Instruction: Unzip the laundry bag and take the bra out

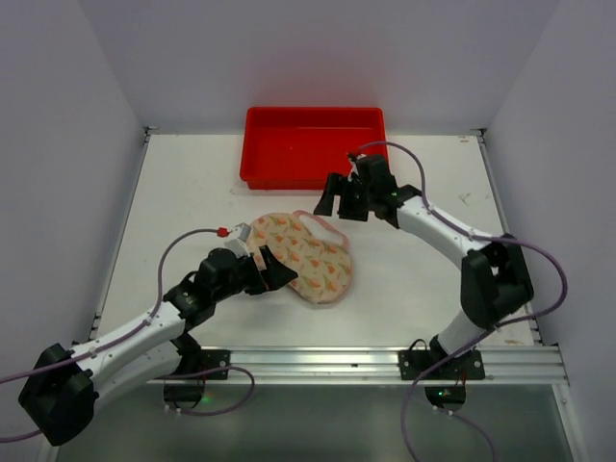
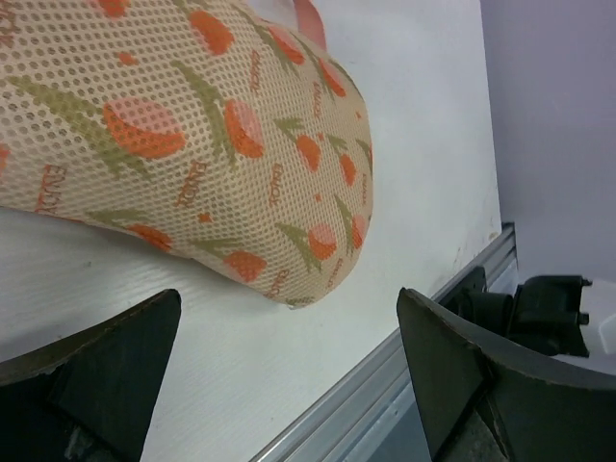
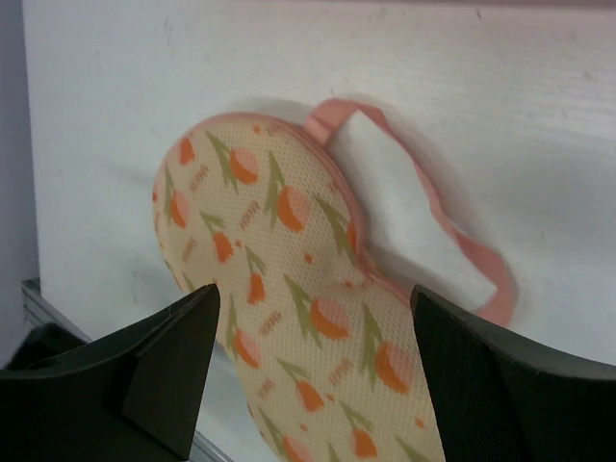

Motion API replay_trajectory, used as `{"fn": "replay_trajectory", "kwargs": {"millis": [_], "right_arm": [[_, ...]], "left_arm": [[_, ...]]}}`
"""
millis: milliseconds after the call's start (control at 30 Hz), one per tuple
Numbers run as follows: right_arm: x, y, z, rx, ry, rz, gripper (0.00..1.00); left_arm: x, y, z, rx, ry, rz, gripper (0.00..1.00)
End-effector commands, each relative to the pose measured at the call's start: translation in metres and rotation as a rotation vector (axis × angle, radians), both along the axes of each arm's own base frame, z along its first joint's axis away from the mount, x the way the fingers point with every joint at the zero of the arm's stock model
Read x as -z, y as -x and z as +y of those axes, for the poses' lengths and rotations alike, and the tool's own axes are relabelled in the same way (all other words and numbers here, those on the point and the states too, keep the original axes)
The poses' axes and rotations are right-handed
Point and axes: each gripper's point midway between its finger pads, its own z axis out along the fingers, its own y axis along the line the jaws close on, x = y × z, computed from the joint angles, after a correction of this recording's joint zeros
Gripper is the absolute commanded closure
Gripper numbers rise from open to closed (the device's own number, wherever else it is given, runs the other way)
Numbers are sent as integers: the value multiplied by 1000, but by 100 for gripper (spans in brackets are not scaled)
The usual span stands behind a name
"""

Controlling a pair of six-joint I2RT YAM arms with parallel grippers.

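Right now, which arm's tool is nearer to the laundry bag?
Left. The left tool sits open at the near-left edge of the laundry bag; the right tool stands off, open, beyond its far edge, toward the red tray.

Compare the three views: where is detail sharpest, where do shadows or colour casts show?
Top external: even light, the red tray reddens the wall behind it. Left wrist: the laundry bag shows crisp mesh. Right wrist: it throws a soft shadow on the table.
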Motion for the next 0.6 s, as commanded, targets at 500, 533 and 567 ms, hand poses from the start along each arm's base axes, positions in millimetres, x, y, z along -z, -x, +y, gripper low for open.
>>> {"fn": "replay_trajectory", "kwargs": {"millis": [500, 533, 567], "right_arm": [[18, 137, -79, 14, -73, -165, 17], [21, 140, -79, 9, -80, -166, 17], [19, 143, -78, 0, -95, -177, 17]], "left_arm": [[41, -14, -5, -196, 172, 118, 10], [38, -19, -6, -213, 190, 103, 13], [47, -20, -6, -219, 171, 120, 14]]}}
